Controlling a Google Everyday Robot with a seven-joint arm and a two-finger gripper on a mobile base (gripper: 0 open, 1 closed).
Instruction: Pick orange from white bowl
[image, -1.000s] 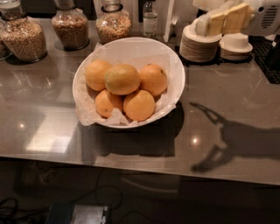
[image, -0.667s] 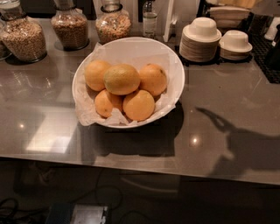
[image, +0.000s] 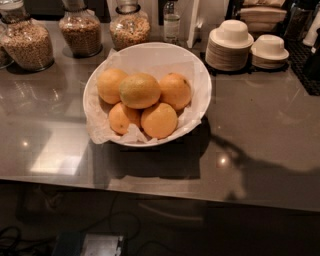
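Fruit is piled in the bowl (image: 207, 95), which sits on the grey counter (image: 270, 115) a little left of centre and is lined with crumpled paper (image: 100, 127). The orange (image: 139, 90) is the largest piece, dull yellowish with an olive tinge. It rests on top of the heap near the bowl's middle and touches the four fruits (image: 158, 120) around it. Of these smaller, brighter ones, one lies at its left, one at its right and two in front. The gripper is open and holding nothing. Nothing touches the orange from above. A dark, arm-like shadow (image: 250, 165) lies across the counter to the right of the bowl, reaching to the right edge. Along the back stand three glass jars (image: 27, 42) of grain or nuts, with a small clear bottle (image: 171, 20) just beside the rightmost one. Behind and right of the bowl, well apart from it, are two stacks of plates (image: 225, 55), each topped with upturned small bowls (image: 231, 31). Below the counter edge, in the dark, are cables (image: 15, 237) and a box (image: 95, 245).
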